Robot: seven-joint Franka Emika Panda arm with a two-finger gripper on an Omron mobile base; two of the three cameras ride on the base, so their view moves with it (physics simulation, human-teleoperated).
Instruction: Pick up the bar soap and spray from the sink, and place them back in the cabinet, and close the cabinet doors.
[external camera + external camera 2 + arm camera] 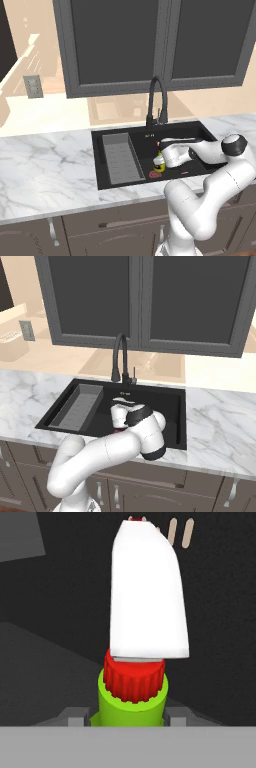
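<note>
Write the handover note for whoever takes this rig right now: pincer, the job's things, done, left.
Pincer: down in the black rectangular sink, its tips either side of the green spray bottle with red collar and white nozzle; a firm grip cannot be told.
Spray bottle: in the basin, next to the round pinkish-red bar, likely the soap.
Done: nothing put away.
Left: lift the bottle out, take the bar soap, put both in the cabinet, shut its doors.

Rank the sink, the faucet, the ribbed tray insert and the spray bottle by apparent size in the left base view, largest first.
1. Sink, the black basin.
2. Grey ribbed tray insert, lying in its left part.
3. Black gooseneck faucet: taller but thin, so its place against the tray is unsure.
4. Green spray bottle, partly hidden by the arm.
</note>
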